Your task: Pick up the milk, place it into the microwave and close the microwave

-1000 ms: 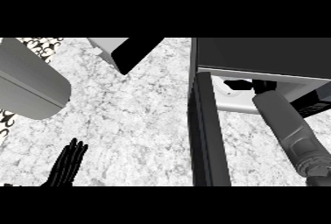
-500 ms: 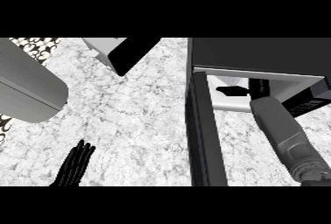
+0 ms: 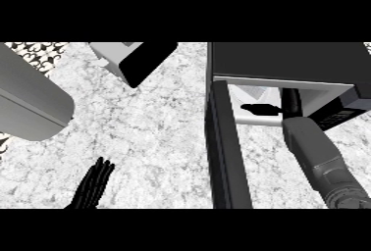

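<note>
Two hands are recorded on a white-and-grey marbled surface [image 3: 159,132] seen from steeply above; the left hand [image 3: 92,185] is noted at seven o'clock, near the lower edge, fingers straight and together, pointing up toward one o'clock, holding nothing and resting apart from every other item; the right forearm [image 3: 322,159], grey, is entered from five o'clock and runs up toward the microwave [image 3: 290,61] at one to two o'clock; the right hand [image 3: 291,100] is seen only as a dark shape passing over the lower lip of the microwave's opening and into the cavity; whether its fingers are straight or curled cannot be told, since they are hidden inside; a small black shape [image 3: 258,109] is noted just left of the wrist against the pale cavity floor, and it cannot be told whether this is a thumb, a finger or a shadow.

Microwave: dark body, pale interior, open; its door [image 3: 225,152] is seen edge-on as a tall dark slab, swung out and running from the cavity's left corner down to six o'clock.

Milk: not identifiable in this view; its place cannot be told, the cavity being partly covered by the right hand and forearm.

Other items: a large grey rounded block [image 3: 29,105] at nine to ten o'clock, cut by the left edge; a pale box with a black face [image 3: 134,59] at twelve o'clock, tilted; a patterned black-and-white strip [image 3: 33,49] at eleven o'clock.
</note>
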Robot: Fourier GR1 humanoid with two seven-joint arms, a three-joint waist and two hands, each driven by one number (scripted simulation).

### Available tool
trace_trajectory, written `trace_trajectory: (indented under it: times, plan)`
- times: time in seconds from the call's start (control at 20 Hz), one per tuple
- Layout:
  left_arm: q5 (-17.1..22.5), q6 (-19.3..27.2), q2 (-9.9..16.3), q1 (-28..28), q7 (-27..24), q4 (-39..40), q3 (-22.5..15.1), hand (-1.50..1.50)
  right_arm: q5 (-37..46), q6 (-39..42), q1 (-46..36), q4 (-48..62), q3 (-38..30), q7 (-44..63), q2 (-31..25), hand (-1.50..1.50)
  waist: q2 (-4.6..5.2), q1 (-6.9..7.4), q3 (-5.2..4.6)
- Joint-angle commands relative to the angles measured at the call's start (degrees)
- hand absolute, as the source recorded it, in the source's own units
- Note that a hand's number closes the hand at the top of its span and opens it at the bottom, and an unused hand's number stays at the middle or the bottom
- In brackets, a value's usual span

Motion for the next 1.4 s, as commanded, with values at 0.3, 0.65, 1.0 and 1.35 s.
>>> trace_trajectory:
  times: [0.3,0.65,1.0,1.35]
  plan:
    - [-1.09,0.01,-1.14,-2.91,2.79,0.56,-1.16,-1.50,-3.19,14.07,9.32,0.13,-1.98,-8.24,-1.49,-1.50,-0.22,-2.82,0.24]
    - [-3.41,1.90,-2.73,-2.77,3.68,0.81,-2.78,-1.50,-3.73,18.15,16.28,-1.59,-1.28,-12.26,0.36,-1.50,-0.82,-3.87,0.15]
    - [1.50,-3.13,-1.33,-3.69,3.58,1.30,-1.66,-1.50,-7.57,33.81,24.94,-5.31,-2.32,-18.26,0.04,-1.50,-1.28,-5.13,0.06]
    - [-5.60,-1.49,-1.86,-6.20,8.41,3.41,-6.63,1.50,-10.38,39.74,31.75,-14.60,-0.24,-16.44,2.13,-1.50,-1.49,-5.32,0.00]
